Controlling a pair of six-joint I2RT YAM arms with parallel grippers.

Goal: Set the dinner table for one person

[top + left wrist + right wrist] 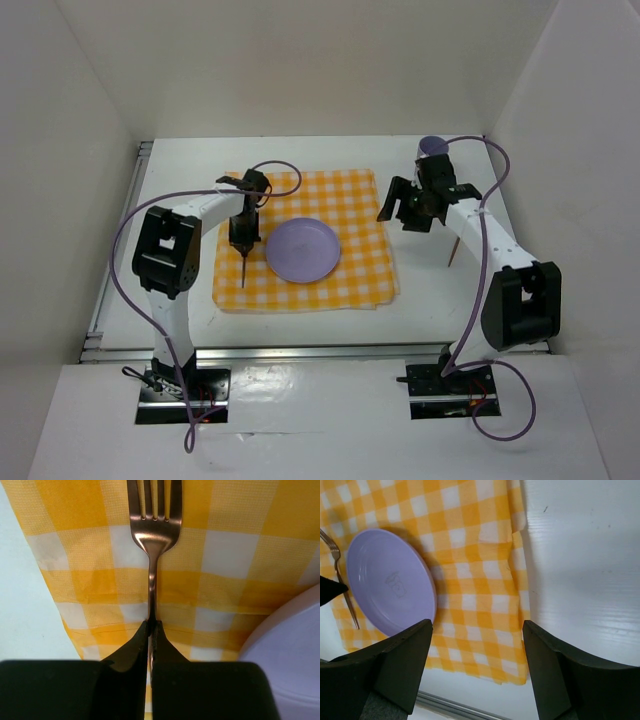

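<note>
Left gripper (150, 626): pinched on fork (152, 535) handle, evidently to lay it left of purple plate (302, 249).
Right gripper (477, 627): spread wide, empty.

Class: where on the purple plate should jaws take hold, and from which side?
Its right rim, from above, one jaw inside, one outside: the plate lies flat on the cloth, only its rim rises, and a fork crowds its left.
</note>
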